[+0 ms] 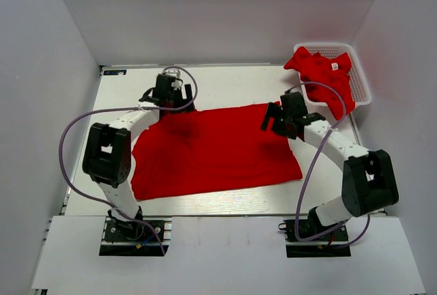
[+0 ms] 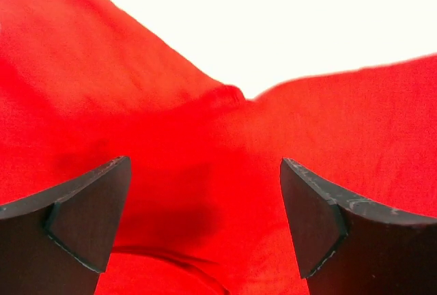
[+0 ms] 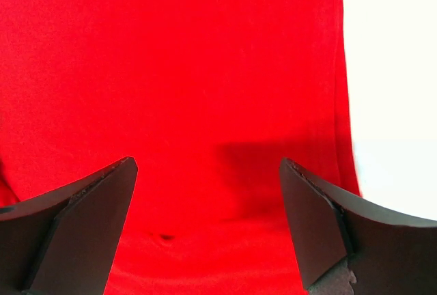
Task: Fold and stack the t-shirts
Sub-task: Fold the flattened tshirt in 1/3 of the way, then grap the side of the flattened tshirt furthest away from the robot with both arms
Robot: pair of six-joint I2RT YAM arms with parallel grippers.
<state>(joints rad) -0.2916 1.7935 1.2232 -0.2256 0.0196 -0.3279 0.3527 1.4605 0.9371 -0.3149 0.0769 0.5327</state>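
- Top external view: a white table (image 1: 225, 80) sits between plain white walls (image 1: 41, 69).
- One red t-shirt (image 1: 218, 151) lies spread flat mid-table. One white basket (image 1: 360, 83) at the far right corner holds a red heap (image 1: 321, 69) of more.
- Two arms: the left gripper (image 1: 165, 98) and right gripper (image 1: 272, 119) both gape wide over the spread shirt's far edge.
- The number of shirts in the heap cannot be told.
- Both wrist views cut the spread shirt off.
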